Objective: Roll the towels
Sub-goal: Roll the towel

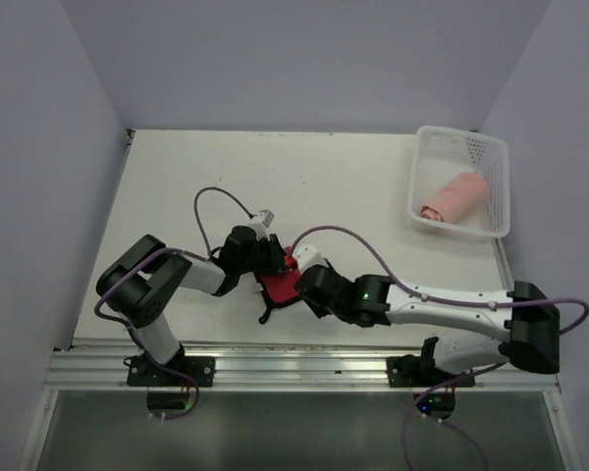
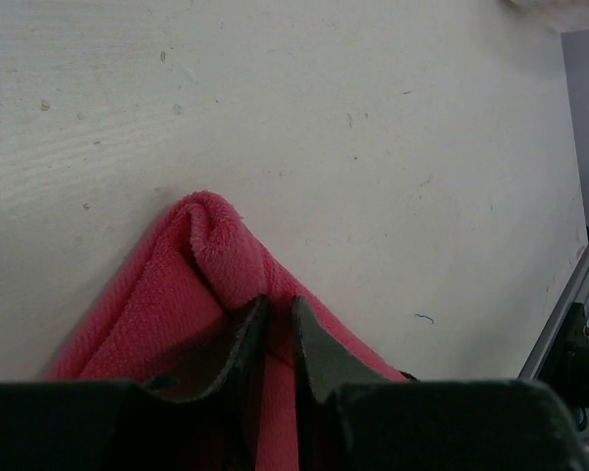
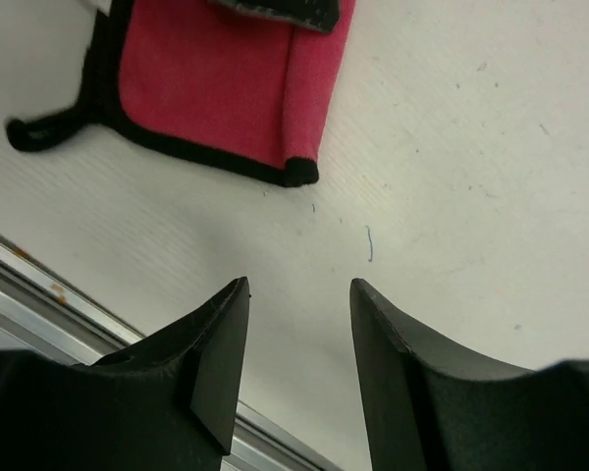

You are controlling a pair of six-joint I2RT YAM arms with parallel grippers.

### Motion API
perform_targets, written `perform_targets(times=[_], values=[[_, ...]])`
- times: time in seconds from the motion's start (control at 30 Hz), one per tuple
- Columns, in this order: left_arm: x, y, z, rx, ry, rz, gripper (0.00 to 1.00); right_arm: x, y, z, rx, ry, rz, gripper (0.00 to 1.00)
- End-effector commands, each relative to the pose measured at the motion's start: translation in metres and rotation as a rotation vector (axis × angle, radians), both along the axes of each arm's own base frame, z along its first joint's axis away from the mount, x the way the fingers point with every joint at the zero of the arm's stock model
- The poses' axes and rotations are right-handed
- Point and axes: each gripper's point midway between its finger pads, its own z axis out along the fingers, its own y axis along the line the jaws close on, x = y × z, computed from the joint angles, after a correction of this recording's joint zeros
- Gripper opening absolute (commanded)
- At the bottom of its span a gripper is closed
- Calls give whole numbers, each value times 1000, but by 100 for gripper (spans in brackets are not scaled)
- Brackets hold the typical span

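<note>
Pink towel (image 1: 456,196): rolled, in basket (image 1: 461,132), table's two o'clock.
Red cloth (image 1: 278,287): table's six o'clock, rolling apparently begun.
Left gripper (image 2: 280,304): clenched on its folded corner.
Right gripper (image 3: 296,289): released, empty, at cloth's three o'clock.
Next, likely: right grasps the free edge.

A pale off-white table (image 1: 275,167), its top faintly speckled and scuffed. Toward the near edge, about midway between left and right, a red cloth with dark trim (image 3: 216,88) lies partly folded. A white perforated basket (image 1: 471,147) sits at the far right corner.
</note>
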Motion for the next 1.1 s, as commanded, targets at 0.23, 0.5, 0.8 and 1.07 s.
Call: perform_targets(times=[0.23, 0.5, 0.8, 1.07], values=[[-16, 23, -28, 88, 68, 61, 20, 41, 29, 19, 789, 407, -244, 49], [-19, 23, -30, 89, 73, 55, 19, 60, 26, -8, 913, 579, -395, 50], [-21, 24, -30, 89, 73, 56, 18, 63, 14, -51, 865, 637, -509, 49], [-22, 25, -31, 95, 74, 57, 18, 58, 8, -78, 807, 662, -537, 47]])
